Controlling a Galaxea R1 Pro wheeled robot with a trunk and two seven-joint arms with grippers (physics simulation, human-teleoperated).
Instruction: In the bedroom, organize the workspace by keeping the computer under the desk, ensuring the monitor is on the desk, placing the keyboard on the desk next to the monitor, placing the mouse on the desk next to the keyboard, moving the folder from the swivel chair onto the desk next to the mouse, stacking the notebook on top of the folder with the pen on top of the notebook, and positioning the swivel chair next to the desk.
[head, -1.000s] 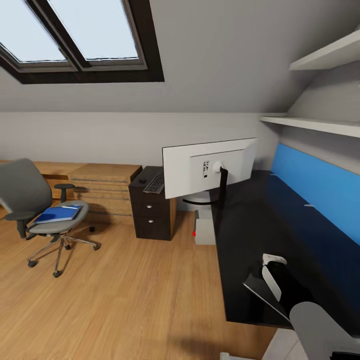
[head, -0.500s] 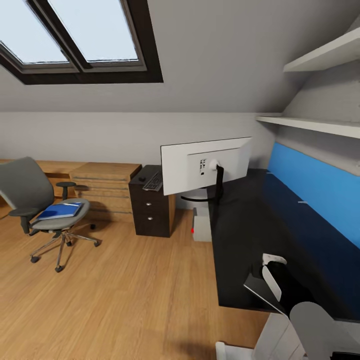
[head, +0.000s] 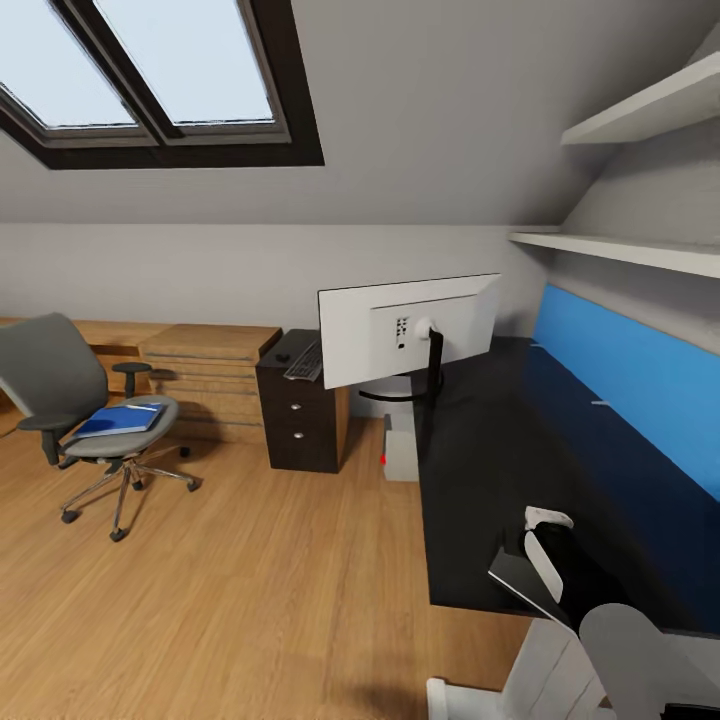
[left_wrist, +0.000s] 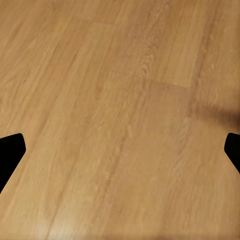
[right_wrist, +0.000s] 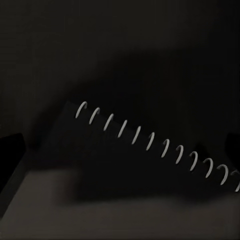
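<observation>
The monitor (head: 410, 325) stands on the black desk (head: 500, 450) with its white back toward me. Below the desk sits the grey computer (head: 402, 450). The keyboard (head: 305, 362) and mouse (head: 284, 358) lie on a dark drawer cabinet (head: 300, 420). At the left, the swivel chair (head: 60, 390) carries the blue folder (head: 120, 420). The black spiral notebook (right_wrist: 90, 160) rests on the desk under my right gripper (right_wrist: 120, 150), which is open. It also appears as a grey slab (head: 522, 588) by my right arm (head: 620, 640). My left gripper (left_wrist: 120, 152) hangs open over the wood floor. The pen is out of view.
Low light-wood cabinets (head: 205, 375) line the far wall behind the chair. White shelves (head: 620, 250) run above the desk's blue back panel (head: 620, 380). A wide stretch of plank floor (head: 250, 580) lies between the chair and the desk. Skylights (head: 150, 70) sit overhead.
The whole head view has drifted a little, so the camera moved. The room's things slid slightly left in the picture. My right arm keeps its place over the desk.
</observation>
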